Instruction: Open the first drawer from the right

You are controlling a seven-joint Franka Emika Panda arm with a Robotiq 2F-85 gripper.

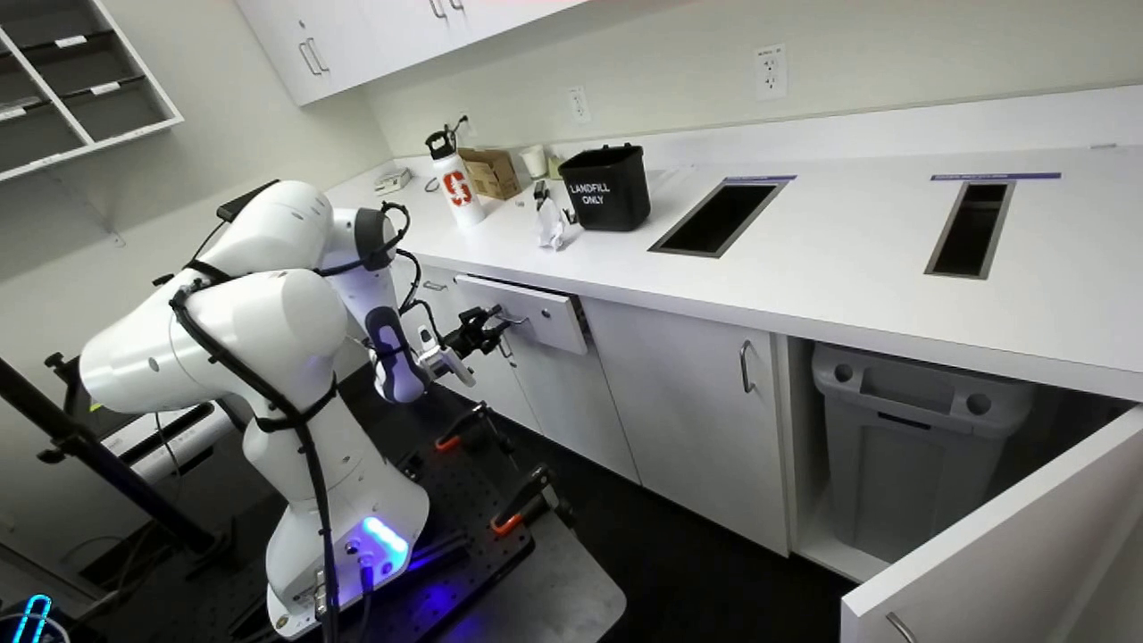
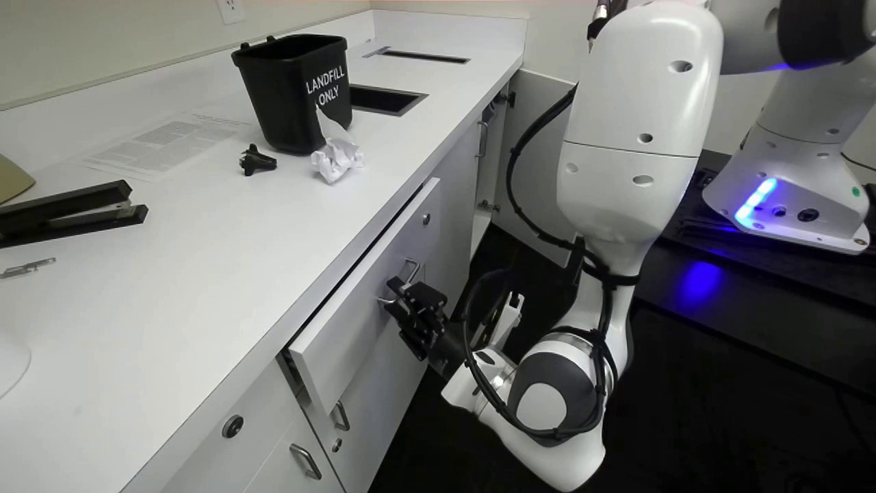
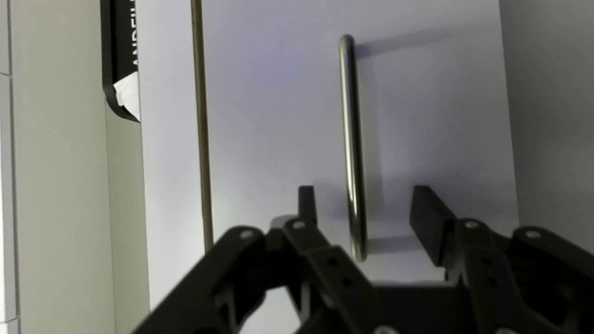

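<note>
The shallow white drawer [image 1: 538, 310], slightly out near mid-frame, was judged rigid, light, best pulled by its slick metal bar handle [image 3: 353, 148], which the released end effector [image 3: 364, 204] straddled without gripping.

Pale walls [image 1: 670, 85] behind a white counter [image 1: 848, 246], cupboards [image 1: 688, 411] beneath, wall cabinets [image 1: 384, 36] overhead, dark floor [image 1: 714, 572].

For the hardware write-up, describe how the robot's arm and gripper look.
The Franka Panda arm is white and rounded, with dark grey joint covers and black cables strapped along it. A blue light strip glows on its base. The Robotiq gripper is black, with two jointed, blocky-tipped fingers.
</note>
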